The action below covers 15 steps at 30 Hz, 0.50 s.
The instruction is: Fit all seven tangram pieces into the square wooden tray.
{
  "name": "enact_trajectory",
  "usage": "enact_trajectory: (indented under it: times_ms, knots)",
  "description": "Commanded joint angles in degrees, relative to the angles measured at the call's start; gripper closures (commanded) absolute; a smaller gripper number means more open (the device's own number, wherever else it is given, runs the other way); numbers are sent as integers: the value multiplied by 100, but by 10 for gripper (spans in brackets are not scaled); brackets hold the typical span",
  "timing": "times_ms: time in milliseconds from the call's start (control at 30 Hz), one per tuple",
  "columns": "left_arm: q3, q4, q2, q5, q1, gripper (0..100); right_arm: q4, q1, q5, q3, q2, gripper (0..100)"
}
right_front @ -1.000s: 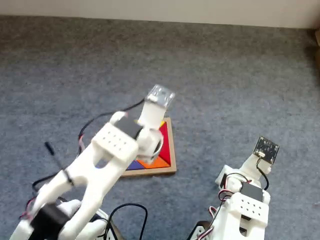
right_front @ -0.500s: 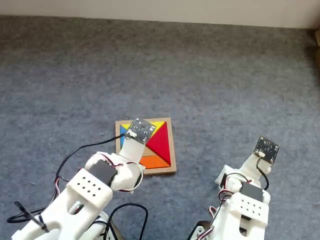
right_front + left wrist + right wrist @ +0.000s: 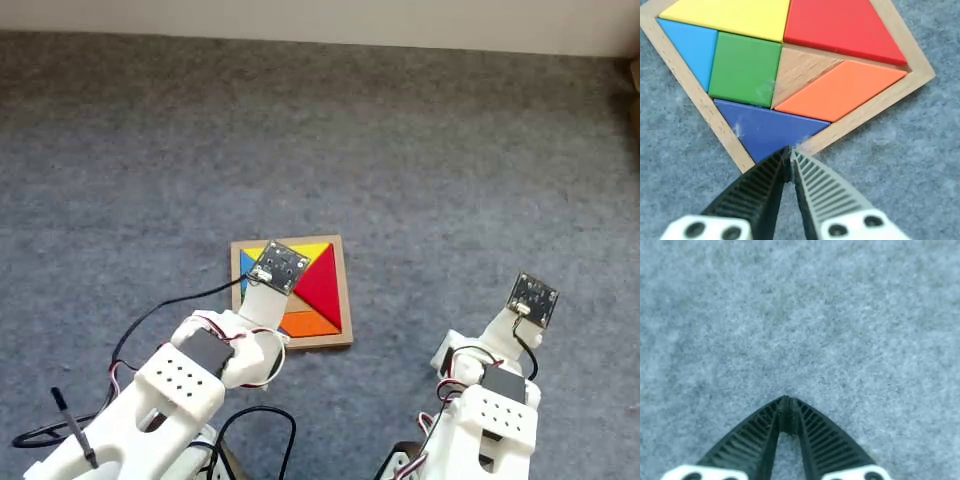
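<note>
1. Wooden tray lying flat on the grey carpeted desk, just ahead of the left arm and well apart from the right arm.
2. Seated flush inside: yellow triangle, red triangle, light blue triangle, green square, orange parallelogram, dark blue triangle; six coloured pieces packed edge to edge, none tilted or riding on a neighbour.
3. Between green square, red triangle and orange parallelogram: a wood-coloured triangle; cannot tell whether an unpainted seventh piece or an empty slot showing the tray floor; if a piece, looks finished; if a gap, one small triangle left to place.
4. Left end effector hanging over the tray corner nearest its own arm, tips above the point of the dark blue triangle; jaws closed to a hairline, gripping nothing.
5. Right end effector poised over plain desk; jaws pressed together, empty.
6. Around: black cables near the left arm's base; pale wall along the far edge.
7. In the way, probably: the left arm's wrist overhanging the tray from above, hiding part of it in the high view; likely needs lifting clear before any reach into the middle.
</note>
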Motion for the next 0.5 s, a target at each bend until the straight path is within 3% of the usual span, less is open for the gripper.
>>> enact_trajectory:
  times_ms: [0, 267, 467]
  knots:
    - [-31, -105, -84, 18, -66, 993, -13, 136, 70, 22, 13, 992]
    - [-22, -97, -145, -35, -787, 993, -13, 127, 70, 22, 13, 992]
    - [-444, 88, -154, -35, -1754, 994, -13, 75, 70, 13, 4, 992]
